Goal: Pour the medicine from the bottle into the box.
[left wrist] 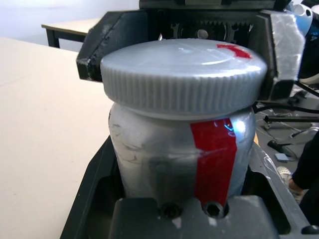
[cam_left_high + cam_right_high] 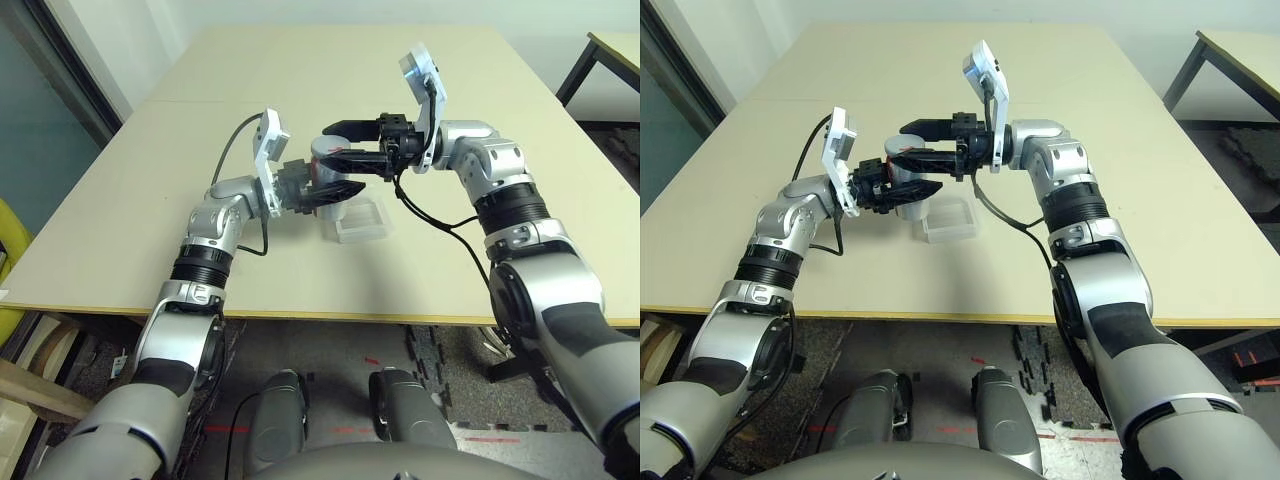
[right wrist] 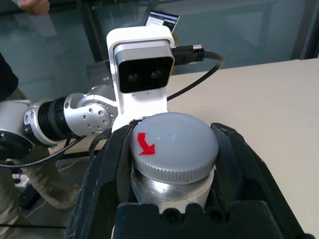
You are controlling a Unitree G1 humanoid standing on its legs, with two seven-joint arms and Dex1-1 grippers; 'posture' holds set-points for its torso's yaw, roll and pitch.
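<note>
The silver-grey bottle [image 1: 164,154], with a red stripe down its side, is held above the table between my two arms. My left gripper [image 2: 322,192] is shut on the bottle's body from the left. My right gripper [image 2: 336,146] reaches in from the right, its black fingers [image 3: 107,169] closed on either side of the grey ridged screw cap [image 3: 174,142], which carries a red arrow. The cap sits on the bottle. The box [image 2: 362,221], a shallow clear tray, lies on the table just right of and below the bottle.
The beige table [image 2: 450,90] stretches far behind and to both sides of the box. A second table [image 2: 615,50] stands at the far right. A person [image 3: 15,94] stands beyond the table's left side. Black cables hang from both wrists.
</note>
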